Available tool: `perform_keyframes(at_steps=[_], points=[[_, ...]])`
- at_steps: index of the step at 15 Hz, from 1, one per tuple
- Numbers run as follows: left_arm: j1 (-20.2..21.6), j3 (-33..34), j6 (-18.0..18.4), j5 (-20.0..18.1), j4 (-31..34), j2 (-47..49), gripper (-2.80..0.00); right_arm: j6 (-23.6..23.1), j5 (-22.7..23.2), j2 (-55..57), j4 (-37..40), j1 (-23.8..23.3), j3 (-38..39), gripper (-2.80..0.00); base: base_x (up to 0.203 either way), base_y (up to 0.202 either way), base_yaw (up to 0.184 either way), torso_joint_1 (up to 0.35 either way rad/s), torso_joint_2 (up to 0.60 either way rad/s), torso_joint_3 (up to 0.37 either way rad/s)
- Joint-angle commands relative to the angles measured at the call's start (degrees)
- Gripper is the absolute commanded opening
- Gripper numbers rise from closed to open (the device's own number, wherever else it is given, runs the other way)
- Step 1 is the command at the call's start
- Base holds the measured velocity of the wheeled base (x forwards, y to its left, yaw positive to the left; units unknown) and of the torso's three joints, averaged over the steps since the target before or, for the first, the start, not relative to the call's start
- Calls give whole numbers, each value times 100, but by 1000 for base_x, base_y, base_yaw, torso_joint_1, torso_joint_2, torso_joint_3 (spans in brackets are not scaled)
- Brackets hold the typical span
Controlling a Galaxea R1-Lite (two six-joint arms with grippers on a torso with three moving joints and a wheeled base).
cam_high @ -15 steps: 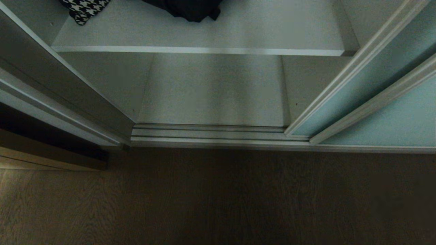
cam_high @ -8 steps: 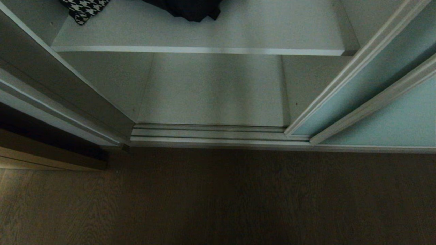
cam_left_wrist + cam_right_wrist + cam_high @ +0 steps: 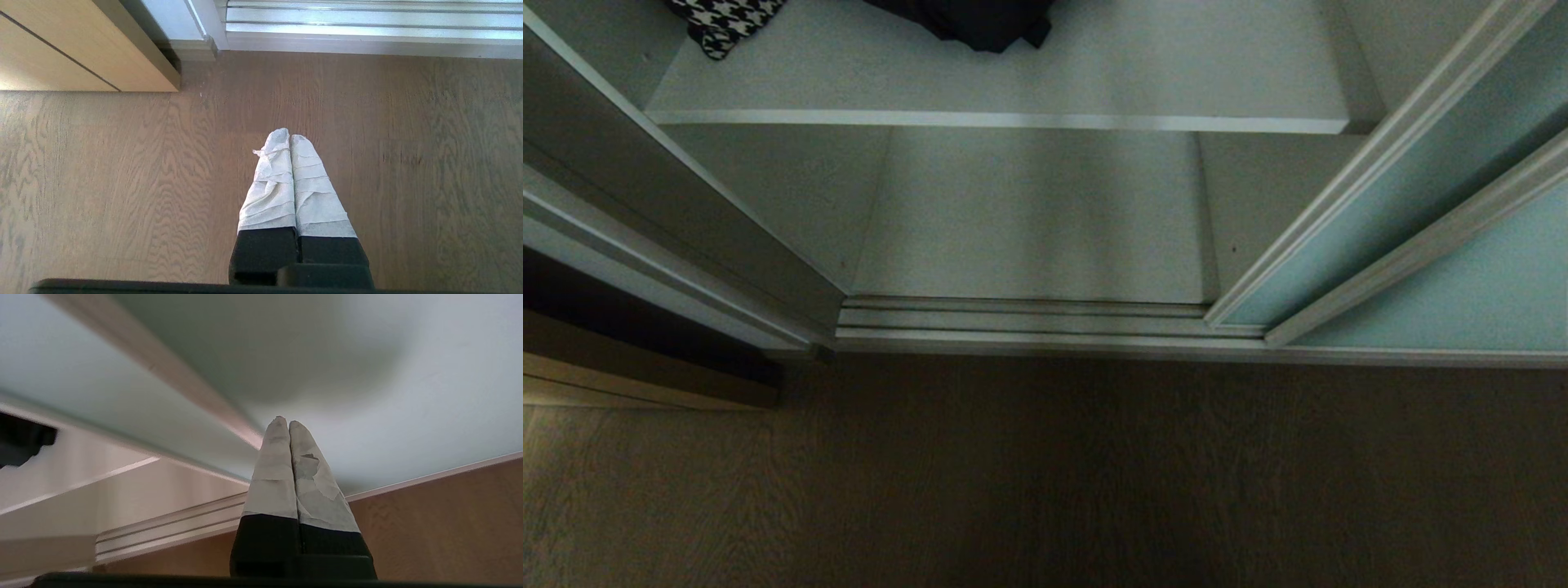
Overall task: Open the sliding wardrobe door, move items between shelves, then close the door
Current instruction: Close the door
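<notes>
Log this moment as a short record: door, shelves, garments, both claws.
door: sliding wardrobe door slid aside at right, wardrobe open
upper shelf: shelf holds a black garment and a houndstooth cloth
lower shelf: lower board bare where visible
left claw: left claw shut, pointing at the wood floor
right claw: right claw shut, empty, near the door glass
</notes>
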Motion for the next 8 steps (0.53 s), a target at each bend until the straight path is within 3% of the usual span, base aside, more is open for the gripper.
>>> perform_keyframes(at_steps=[1, 8], points=[[2, 0, 1, 1, -2, 8, -280, 14, 79, -88, 7, 85, 54, -280, 0, 0, 0, 0, 0, 0], [2, 0, 1, 1, -2, 8, -280, -13, 73, -44, -21, 346, 214, -280, 0, 0, 0, 0, 0, 0]])
